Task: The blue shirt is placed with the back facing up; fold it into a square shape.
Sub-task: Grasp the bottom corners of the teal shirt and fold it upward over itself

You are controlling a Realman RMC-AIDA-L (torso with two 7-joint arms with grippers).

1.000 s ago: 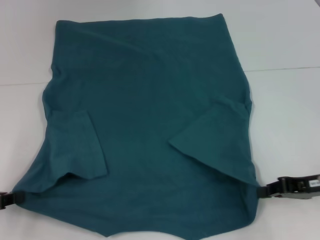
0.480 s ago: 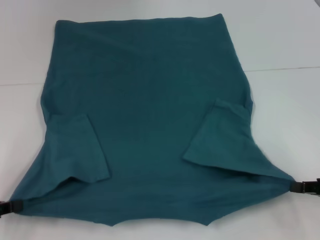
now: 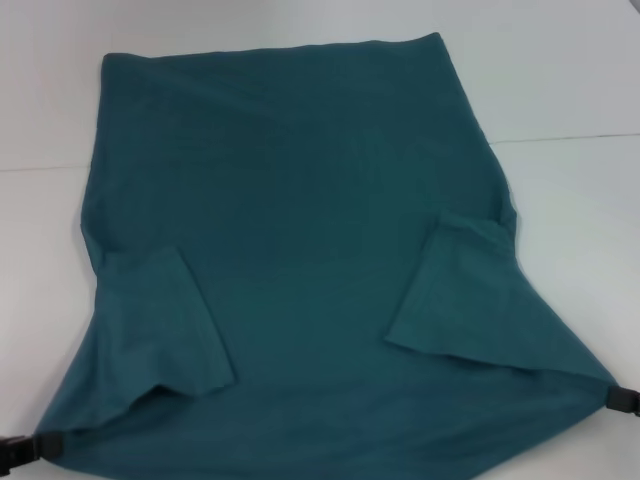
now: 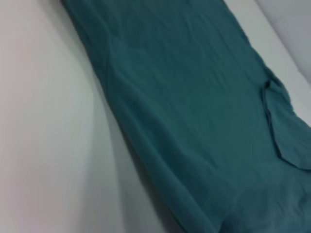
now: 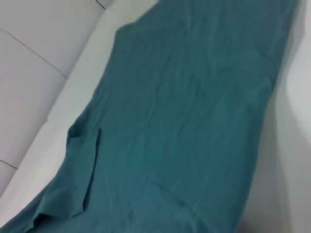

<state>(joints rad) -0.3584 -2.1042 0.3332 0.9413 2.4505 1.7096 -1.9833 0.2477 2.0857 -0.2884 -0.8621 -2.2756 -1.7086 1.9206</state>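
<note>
In the head view the blue shirt [image 3: 300, 260] lies spread on the white table [image 3: 570, 70], covering most of it, with both short sleeves folded inward onto the body. The left gripper [image 3: 22, 450] is clamped on the near left corner and the right gripper [image 3: 622, 400] on the near right corner, and the cloth between them is drawn out into two taut points. The shirt's long axis runs from the robot outward, the straight edge at the far end and the gripped shoulder end nearest the robot. The main risk, as I judge it, is a slip: each gripper seems to hold only a small pinch of soft knit, and a sideways pull that tight could drag a corner free or lift the folded sleeves out of place; uneven pull from the two arms would also skew the shirt, so any later fold would land crooked rather than square. In the left wrist view the shirt [image 4: 194, 97] runs away along the table [image 4: 43, 121] as a long, lightly rippled sheet; this arm's own fingers are out of sight, and one folded sleeve shows on the far side. In the right wrist view the shirt [image 5: 194, 111] stretches away likewise, one sleeve folded flat on it, with what is probably a table seam beyond.
</note>
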